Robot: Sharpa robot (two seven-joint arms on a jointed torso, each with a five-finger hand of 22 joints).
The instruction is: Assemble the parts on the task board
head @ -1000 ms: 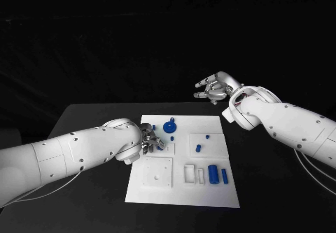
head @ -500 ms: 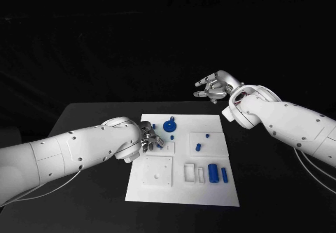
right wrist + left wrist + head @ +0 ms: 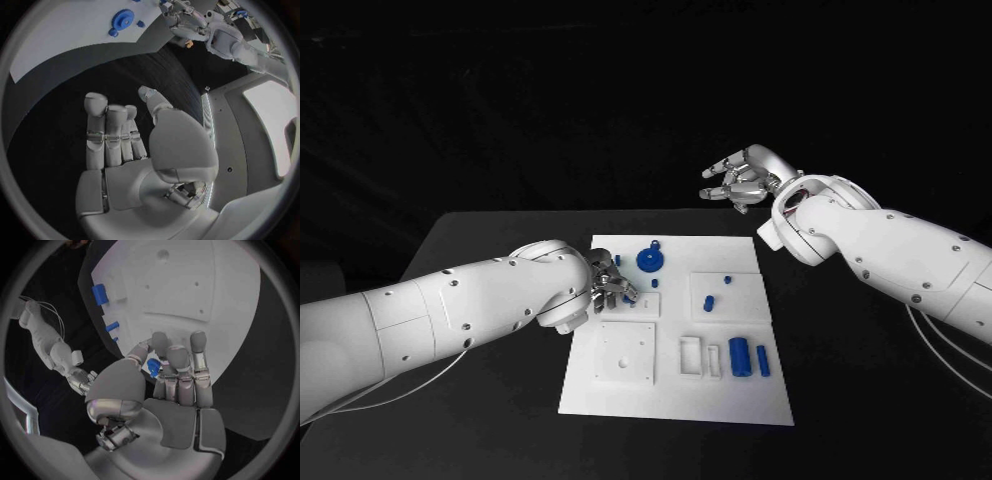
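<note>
The left hand (image 3: 609, 285) sits low over the board (image 3: 678, 400), at its left edge. In the left wrist view its (image 3: 169, 385) thumb and fingers are curled together round a small blue part (image 3: 153, 366), pinched near the fingertips (image 3: 199, 340); the head view shows this grip just past the arm. Just past the left hand, toward the far end of the board, lies a blue gear (image 3: 649, 262) with a small peg (image 3: 655, 284) beside it. Further from that hand, across the board toward the right arm, two small blue pieces (image 3: 708, 303) rest on a raised white block (image 3: 747, 305). Nearer the robot than the left hand is a square white plate (image 3: 626, 355), and beyond it a blue cylinder (image 3: 738, 359) and a thinner blue pin (image 3: 763, 362) lie side by side next to a white slotted holder (image 3: 692, 357).

The right hand (image 3: 741, 183) is raised well clear of the table (image 3: 488, 240), beyond the board's far right corner. In the right wrist view it (image 3: 134, 150) is empty, fingers bent and close together, thumb out to the side. The gear (image 3: 123, 20) lies on the board well ahead of its fingertips.
</note>
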